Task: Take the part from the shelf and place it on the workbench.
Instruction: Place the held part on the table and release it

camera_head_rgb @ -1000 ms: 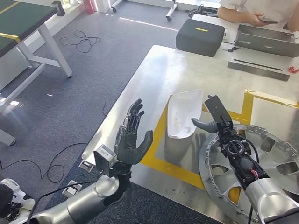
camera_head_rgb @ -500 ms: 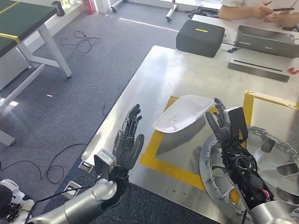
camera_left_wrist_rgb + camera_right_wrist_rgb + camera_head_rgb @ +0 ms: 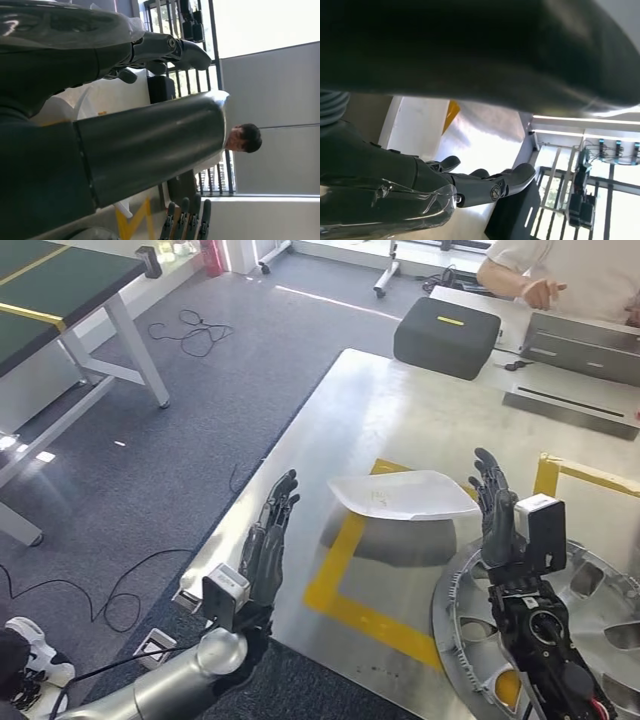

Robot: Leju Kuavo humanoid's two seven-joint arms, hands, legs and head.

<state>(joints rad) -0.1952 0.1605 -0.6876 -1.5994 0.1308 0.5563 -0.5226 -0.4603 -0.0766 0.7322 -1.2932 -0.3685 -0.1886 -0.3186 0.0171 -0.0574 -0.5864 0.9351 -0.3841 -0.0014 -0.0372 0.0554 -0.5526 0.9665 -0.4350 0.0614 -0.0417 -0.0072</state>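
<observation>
While both arms stand raised over the near edge of the metal tabletop [image 3: 392,410], the white part [image 3: 404,496] lies on it between them, hollow side up, across the corner of a yellow taped outline [image 3: 355,605]. From the head view, its long axis runs roughly across the robot's front, one tip pointing toward the left robot hand [image 3: 266,548], the other toward the right robot hand [image 3: 494,508]. The right one is plainly nearer: its fingertips stand just beside the part's far tip, apart from it as far as I can tell. The left one sits well off, over the tabletop's near edge. Both are wide, fingers straight and spread upward, holding nothing. A silver wheel cover [image 3: 604,600] lies under the right forearm, and a person in a white top sits at the far end by a dark case [image 3: 447,335].

Seen from the left wrist, the thick thumb [image 3: 151,145] and dark fingers [image 3: 166,50] stretch out straight with nothing between them; the white part [image 3: 109,95] shows beyond them.

Seen from the right wrist, the fingers [image 3: 486,182] likewise extend with empty space around them, bright tabletop beyond.

My judgement is that the part already rests on the workbench, so any next move should be easing both hands away.
</observation>
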